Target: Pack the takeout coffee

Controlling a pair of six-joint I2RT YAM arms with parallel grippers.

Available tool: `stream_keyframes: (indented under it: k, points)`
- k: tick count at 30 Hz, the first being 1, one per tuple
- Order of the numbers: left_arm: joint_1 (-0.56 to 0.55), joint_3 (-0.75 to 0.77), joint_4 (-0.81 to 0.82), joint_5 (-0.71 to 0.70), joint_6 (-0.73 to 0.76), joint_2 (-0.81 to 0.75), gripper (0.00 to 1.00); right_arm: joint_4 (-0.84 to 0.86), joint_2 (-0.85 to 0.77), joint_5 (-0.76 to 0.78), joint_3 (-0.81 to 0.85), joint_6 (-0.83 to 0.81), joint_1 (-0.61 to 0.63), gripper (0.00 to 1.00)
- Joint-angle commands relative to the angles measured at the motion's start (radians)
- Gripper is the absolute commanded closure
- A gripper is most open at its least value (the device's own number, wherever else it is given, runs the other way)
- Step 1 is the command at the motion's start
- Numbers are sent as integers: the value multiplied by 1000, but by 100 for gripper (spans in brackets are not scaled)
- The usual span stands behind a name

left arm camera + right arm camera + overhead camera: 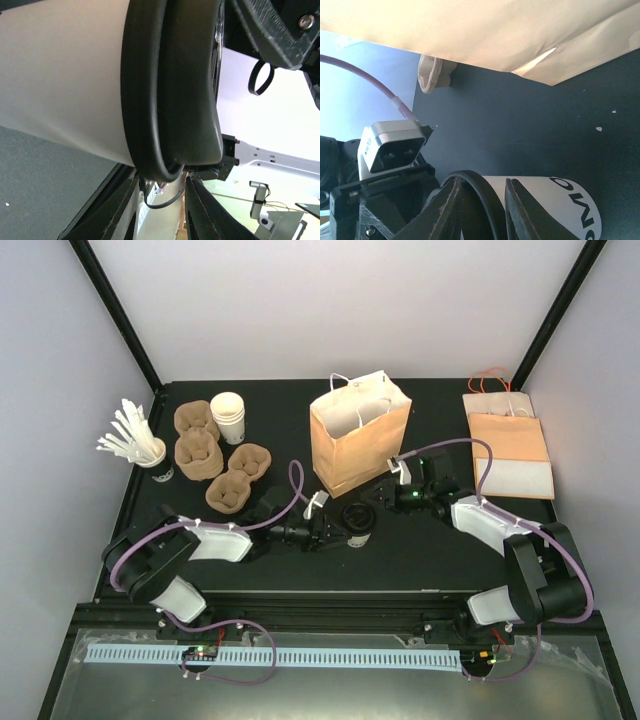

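looks roughly midway, going by the layout. meeting the coffee cup (357,521) with the right gripper (384,502), with fingers (527,210) part open at the black lid's rim, not pinching. meeting the same cup from the opposite side with the left gripper (328,532), with fingers (120,215) drawn narrow and the lid's edge right at their tips; cannot tell whether gripping or merely touching. cannot tell either whether resting on the table (440,550) or raised just off it. not in the paper bag (360,440) yet, that much plain: upright, open-mouthed, just beyond both grippers and within easy reach. left to do, by judgement: settling on one secure hold, freeing the other, lifting above the bag's rim, lowering in upright, letting go. worth minding the lid, likely to pop off under a careless squeeze.
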Motion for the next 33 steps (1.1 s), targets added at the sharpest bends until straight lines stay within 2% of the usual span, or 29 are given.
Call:
stream_keyframes:
  k: [1,6,11,18,24,33]
  points:
    - [-5,54,20,6,18,32,72,33,11,-22,-26,-1,3,75]
    - [-4,70,17,0,28,60,73,52,9,-18,-57,2,3,79]
    - [4,79,-4,-1,49,80,79,83,11,-30,-91,14,3,81]
    - [34,82,-86,-13,112,80,81,93,17,-30,-133,-4,4,82]
    - [41,84,-155,-36,167,89,83,169,63,-33,-184,11,3,82]
    - [48,78,-169,-52,204,139,84,164,87,1,-238,-39,4,84]
